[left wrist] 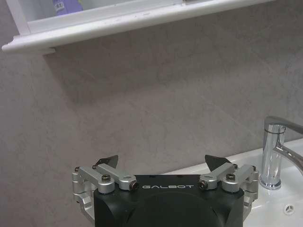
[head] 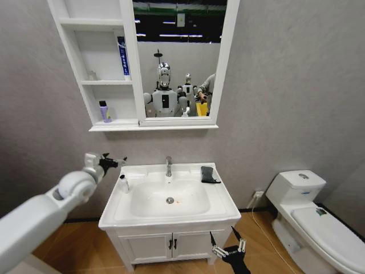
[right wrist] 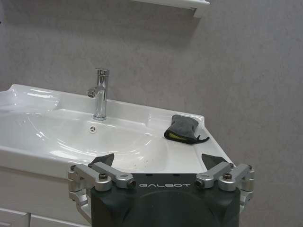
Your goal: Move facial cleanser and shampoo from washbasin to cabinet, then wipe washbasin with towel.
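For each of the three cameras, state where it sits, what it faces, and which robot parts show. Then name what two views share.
Head view: high, looking down at the washbasin and cabinet; left gripper raised, right gripper low.
Left wrist view: behind the open left gripper, facing the wall.
Right wrist view: behind the open right gripper, facing the towel.
Shared: both wrist views show the tap.

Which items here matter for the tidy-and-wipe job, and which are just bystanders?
Job items:
washbasin
white bottle on the washbasin's left rim
purple bottle on the cabinet's bottom shelf
cabinet
towel on the right rim
left gripper, open, raised left of the basin
right gripper, open, low in front

Bystanders:
toilet
tap
blue tube
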Robot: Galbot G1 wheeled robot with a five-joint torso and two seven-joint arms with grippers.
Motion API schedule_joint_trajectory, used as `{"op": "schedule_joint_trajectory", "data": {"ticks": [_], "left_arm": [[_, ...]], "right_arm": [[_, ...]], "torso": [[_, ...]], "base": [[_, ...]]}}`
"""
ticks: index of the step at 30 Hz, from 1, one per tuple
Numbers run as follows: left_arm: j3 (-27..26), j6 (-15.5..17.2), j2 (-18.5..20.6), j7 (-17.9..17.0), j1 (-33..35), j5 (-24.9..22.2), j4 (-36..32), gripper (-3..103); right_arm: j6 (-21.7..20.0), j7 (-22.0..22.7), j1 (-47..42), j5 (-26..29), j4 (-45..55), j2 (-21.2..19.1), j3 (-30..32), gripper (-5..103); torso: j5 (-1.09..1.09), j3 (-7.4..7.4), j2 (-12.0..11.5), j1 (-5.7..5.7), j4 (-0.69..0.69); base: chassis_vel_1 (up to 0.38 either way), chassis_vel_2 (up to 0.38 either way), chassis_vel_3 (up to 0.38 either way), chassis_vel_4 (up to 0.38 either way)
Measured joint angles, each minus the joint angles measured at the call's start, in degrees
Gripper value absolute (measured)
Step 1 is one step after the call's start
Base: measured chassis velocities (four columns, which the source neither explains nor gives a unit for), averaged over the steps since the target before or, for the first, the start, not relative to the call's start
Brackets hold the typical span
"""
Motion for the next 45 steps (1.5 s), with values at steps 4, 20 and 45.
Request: {"op": "schedule_joint_trajectory", "data": {"ticks": [4, 20, 45], "left_arm": [[0.51, -4.51, -4.40, -2.61, 2.48, 4.81, 4.66, 100], [1.44, -8.31, -16.38, -2.38, 4.19, 9.84, 16.78, 99], [2.84, -9.49, -23.62, -0.12, -3.48, 12.83, 28.48, 40]], "right_arm": [[0.01, 0.06, 0.00, 0.04, -0.53, 0.18, 0.10, 100], [0.00, 0.19, -0.68, 0.37, -1.03, 0.21, 0.95, 100], [-0.39, 0.42, -0.61, 1.14, -1.25, -0.15, 1.51, 100]], "torso": [[0.00, 0.00, 0.00, 0.00, -0.02], [0.01, 0.00, 0.00, -0.01, -0.04], [0.01, 0.00, 0.00, 0.00, -0.02]], "base": [[0.000, 0.000, 0.000, 0.000], [0.000, 0.000, 0.000, 0.000], [0.000, 0.000, 0.000, 0.000]]}}
